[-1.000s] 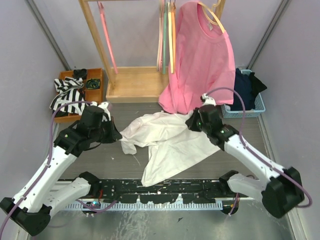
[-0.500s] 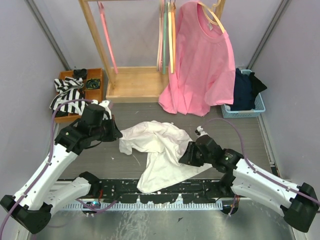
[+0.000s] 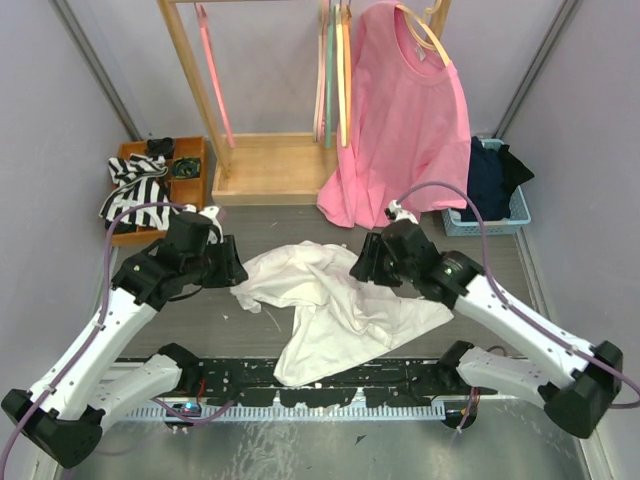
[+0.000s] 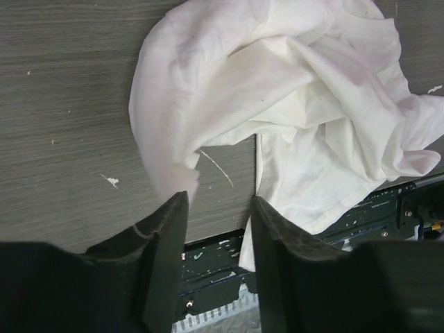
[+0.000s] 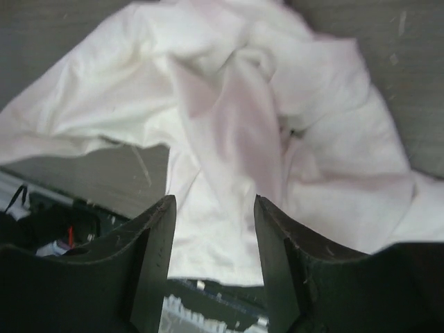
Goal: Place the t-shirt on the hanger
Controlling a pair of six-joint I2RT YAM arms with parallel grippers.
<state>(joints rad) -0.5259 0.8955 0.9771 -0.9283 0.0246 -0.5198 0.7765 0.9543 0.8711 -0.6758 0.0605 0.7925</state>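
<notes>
A crumpled white t-shirt [image 3: 330, 300] lies mid-frame on the grey tabletop [image 3: 200, 320]. Both claws are released and hold nothing: the left claw [image 3: 236, 272] at its left edge, the right claw [image 3: 358, 268] at its upper right. The orange hanger [image 3: 346, 90] hangs on the wooden rack [image 3: 190, 80] at upper centre, beside a pink t-shirt [image 3: 405, 130].

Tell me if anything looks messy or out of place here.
The white t-shirt lies crumpled on the table, one end draped over the near edge onto the black rail. The striped cloth spills over the side of its tray.
</notes>
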